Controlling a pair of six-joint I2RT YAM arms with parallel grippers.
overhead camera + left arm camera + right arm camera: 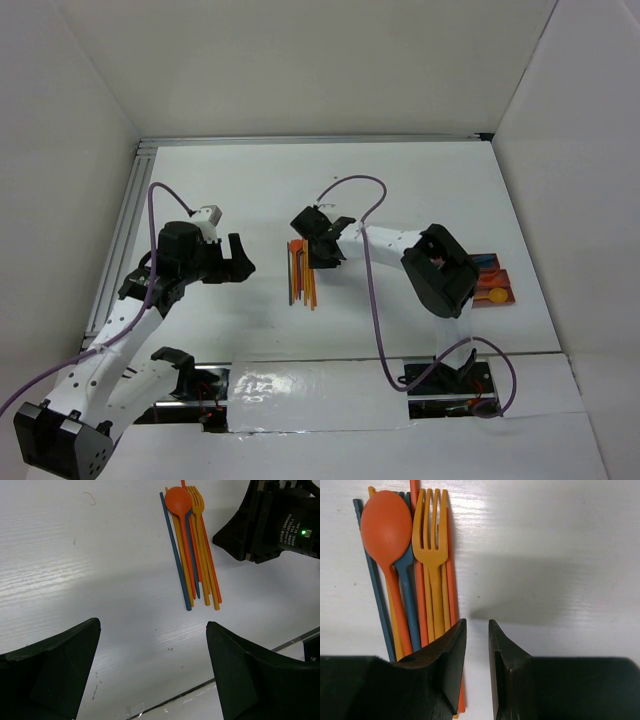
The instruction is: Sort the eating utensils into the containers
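1. The right arm's elbow covers most of the containers [492,287].
2. The right claw [476,672] hides the utensils' [417,565] handle ends.
3. An orange stick [414,487] runs off the top edge.
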